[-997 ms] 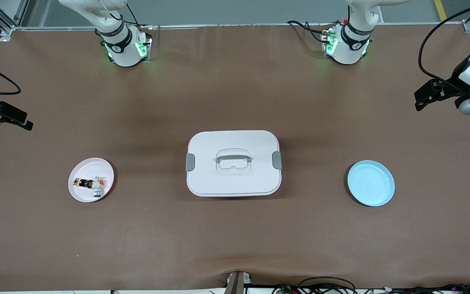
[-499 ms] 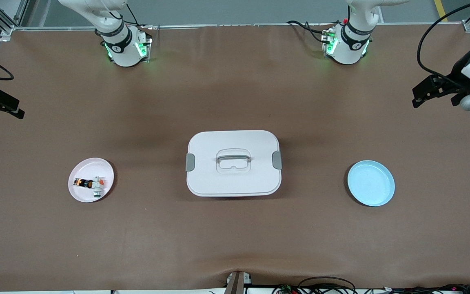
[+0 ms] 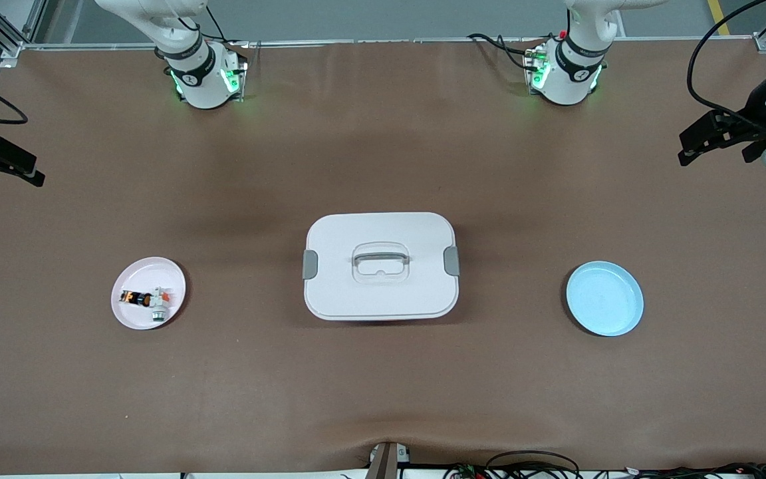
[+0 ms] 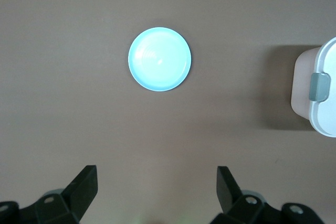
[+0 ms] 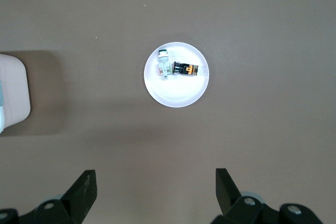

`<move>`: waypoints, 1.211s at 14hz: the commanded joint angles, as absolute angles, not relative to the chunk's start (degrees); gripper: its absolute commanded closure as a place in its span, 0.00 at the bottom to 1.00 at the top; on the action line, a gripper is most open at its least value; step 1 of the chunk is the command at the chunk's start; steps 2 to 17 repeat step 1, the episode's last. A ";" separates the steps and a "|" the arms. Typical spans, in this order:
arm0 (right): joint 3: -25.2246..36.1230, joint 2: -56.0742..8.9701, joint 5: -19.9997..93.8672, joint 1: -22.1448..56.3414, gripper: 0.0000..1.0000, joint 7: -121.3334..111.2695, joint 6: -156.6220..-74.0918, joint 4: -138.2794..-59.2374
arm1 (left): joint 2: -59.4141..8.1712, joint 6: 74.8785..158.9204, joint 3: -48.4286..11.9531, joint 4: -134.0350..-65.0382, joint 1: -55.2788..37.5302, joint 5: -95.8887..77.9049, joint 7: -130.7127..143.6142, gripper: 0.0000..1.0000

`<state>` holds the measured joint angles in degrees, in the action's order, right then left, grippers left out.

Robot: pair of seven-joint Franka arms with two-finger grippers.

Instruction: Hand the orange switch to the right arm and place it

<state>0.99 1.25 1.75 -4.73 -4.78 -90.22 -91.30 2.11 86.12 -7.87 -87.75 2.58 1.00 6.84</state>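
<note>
I note the orange switch (image 3: 135,297) and white-grey part (image 3: 159,305) in the white plate (image 3: 171,279), blue plate (image 3: 604,298) bare, lidded box (image 3: 380,265) shut, left claw (image 4: 156,192) and right claw (image 5: 155,192) agape.

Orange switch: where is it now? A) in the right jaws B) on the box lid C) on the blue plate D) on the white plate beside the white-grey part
D: the orange switch lies on the white plate right next to the white-grey part, toward the right arm's end of the table; the blue plate is bare and both grippers hang open, holding nothing.
</note>
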 commanded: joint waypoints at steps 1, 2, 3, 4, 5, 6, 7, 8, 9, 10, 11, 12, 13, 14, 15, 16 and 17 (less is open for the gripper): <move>0.88 2.81 0.70 -4.48 0.00 -4.92 -89.56 -92.64 | 2.64 84.99 -7.56 -87.28 2.81 -0.18 5.71 0.00; 0.88 2.81 0.70 -4.48 0.00 -4.92 -89.56 -92.64 | 2.64 84.99 -7.56 -87.28 2.81 -0.18 5.71 0.00; 0.88 2.81 0.70 -4.48 0.00 -4.92 -89.56 -92.64 | 2.64 84.99 -7.56 -87.28 2.81 -0.18 5.71 0.00; 0.88 2.81 0.70 -4.48 0.00 -4.92 -89.56 -92.64 | 2.64 84.99 -7.56 -87.28 2.81 -0.18 5.71 0.00; 0.88 2.81 0.70 -4.48 0.00 -4.92 -89.56 -92.64 | 2.64 84.99 -7.56 -87.28 2.81 -0.18 5.71 0.00; 0.88 2.81 0.70 -4.48 0.00 -4.92 -89.56 -92.64 | 2.64 84.99 -7.56 -87.28 2.81 -0.18 5.71 0.00; 0.88 2.81 0.70 -4.48 0.00 -4.92 -89.56 -92.64 | 2.64 84.99 -7.56 -87.28 2.81 -0.18 5.71 0.00; 0.88 2.81 0.70 -4.48 0.00 -4.92 -89.56 -92.64 | 2.64 84.99 -7.56 -87.28 2.81 -0.18 5.71 0.00; 0.88 2.81 0.70 -4.48 0.00 -4.92 -89.56 -92.64 | 2.64 84.99 -7.56 -87.28 2.81 -0.18 5.71 0.00; 0.88 2.81 0.70 -4.48 0.00 -4.92 -89.56 -92.64 | 2.64 84.99 -7.56 -87.28 2.81 -0.18 5.71 0.00; 0.88 2.81 0.70 -4.48 0.00 -4.92 -89.56 -92.64 | 2.64 84.99 -7.56 -87.28 2.81 -0.18 5.71 0.00; 0.88 2.81 0.70 -4.48 0.00 -4.92 -89.56 -92.64 | 2.64 84.99 -7.56 -87.28 2.81 -0.18 5.71 0.00; 0.88 2.81 0.70 -4.48 0.00 -4.92 -89.56 -92.64 | 2.64 84.99 -7.56 -87.28 2.81 -0.18 5.71 0.00; 0.88 2.81 0.70 -4.48 0.00 -4.92 -89.56 -92.64 | 2.64 84.99 -7.56 -87.28 2.81 -0.18 5.71 0.00; 0.88 2.81 0.70 -4.48 0.00 -4.92 -89.56 -92.64 | 2.64 84.99 -7.56 -87.28 2.81 -0.18 5.71 0.00; 0.88 2.81 0.70 -4.48 0.00 -4.92 -89.56 -92.64 | 2.64 84.99 -7.56 -87.28 2.81 -0.18 5.71 0.00; 0.88 2.81 0.70 -4.48 0.00 -4.92 -89.56 -92.64 | 2.64 84.99 -7.56 -87.28 2.81 -0.18 5.71 0.00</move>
